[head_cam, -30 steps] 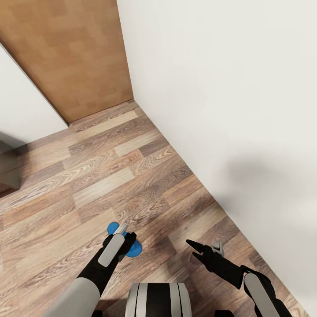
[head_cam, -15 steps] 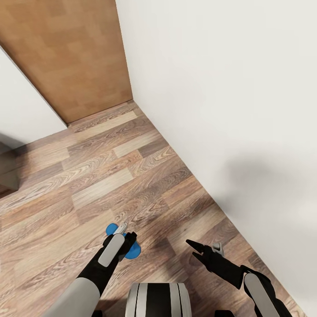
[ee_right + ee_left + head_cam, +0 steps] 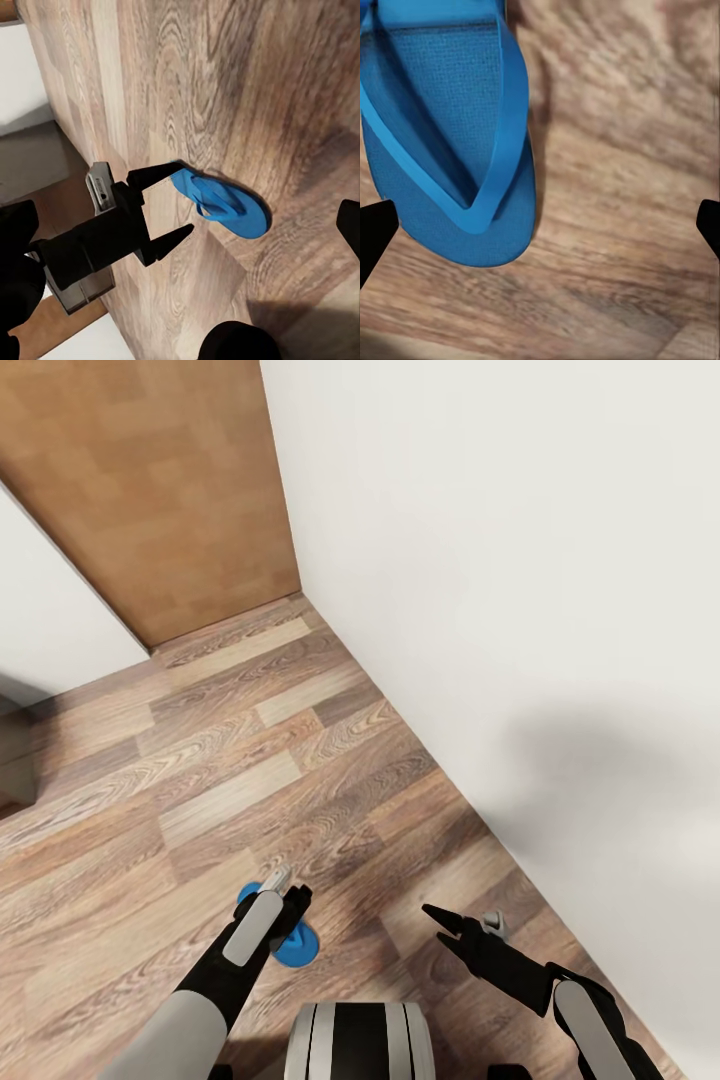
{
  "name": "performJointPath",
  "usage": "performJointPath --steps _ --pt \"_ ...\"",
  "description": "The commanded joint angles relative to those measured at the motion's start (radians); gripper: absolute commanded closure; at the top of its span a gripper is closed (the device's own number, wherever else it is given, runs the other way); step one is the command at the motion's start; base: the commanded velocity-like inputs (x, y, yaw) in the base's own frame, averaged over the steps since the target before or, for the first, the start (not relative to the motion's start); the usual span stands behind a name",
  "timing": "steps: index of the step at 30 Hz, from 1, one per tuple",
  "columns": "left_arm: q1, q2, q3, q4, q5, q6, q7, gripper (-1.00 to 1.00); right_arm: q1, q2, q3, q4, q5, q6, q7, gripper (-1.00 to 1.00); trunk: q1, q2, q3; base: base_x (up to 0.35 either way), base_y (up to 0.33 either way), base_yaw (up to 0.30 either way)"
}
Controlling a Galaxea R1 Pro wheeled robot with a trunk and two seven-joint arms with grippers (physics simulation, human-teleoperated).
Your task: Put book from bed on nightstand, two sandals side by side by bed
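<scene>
A bright blue sandal [image 3: 296, 949] lies flat on the wood-plank floor, strap up [image 3: 442, 150]. My left gripper [image 3: 288, 891] hovers just above it, open, one fingertip over the sandal's edge and the other over bare floor. From the right wrist view, the left gripper [image 3: 182, 199] has its fingers spread over the toe end of the sandal [image 3: 225, 206]. My right gripper [image 3: 433, 925] is open and empty above the floor near the white wall. The book, the bed and the nightstand are out of view.
A white wall [image 3: 500, 560] runs close along the right, meeting a brown wooden door [image 3: 150, 490] at the far corner. Part of a dark piece of furniture [image 3: 12, 780] shows at the left edge. My trunk [image 3: 355, 1040] is at the bottom.
The whole view has shifted slightly, so the floor and the sandal slide toward the bottom of the picture. Both arms hold the same pose, and the sandal stays on the floor.
</scene>
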Motion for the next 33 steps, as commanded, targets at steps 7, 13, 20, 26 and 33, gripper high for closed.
performJointPath --steps 7,13,20,26,33 --pt "0.000 0.000 -0.001 -0.002 0.003 0.001 0.004 -1.00 0.000 0.000 -0.001 0.001 0.000 0.006 0.003 -1.00 0.000 0.000 -0.001 0.026 0.000 0.000" --pt "0.000 0.000 0.000 -0.002 0.003 -0.001 0.006 -1.00 0.000 0.000 0.012 0.001 0.000 0.006 0.002 -1.00 0.000 0.000 -0.001 0.002 0.000 0.000" --pt "0.000 0.000 0.001 -0.002 0.003 -0.106 0.063 -1.00 0.000 0.000 0.016 0.000 0.000 0.006 0.002 -1.00 0.000 0.000 -0.001 0.000 0.000 0.000" --pt "0.000 0.000 0.000 -0.003 0.003 -0.146 0.112 -1.00 0.000 0.000 0.016 0.000 0.000 0.006 0.003 -1.00 0.000 0.000 -0.001 0.000 0.000 0.000" --pt "0.000 0.000 -0.001 -0.002 0.005 -0.147 0.111 -1.00 0.000 0.000 0.016 0.000 0.000 0.006 0.003 -1.00 0.000 0.000 -0.001 0.000 0.000 0.000"
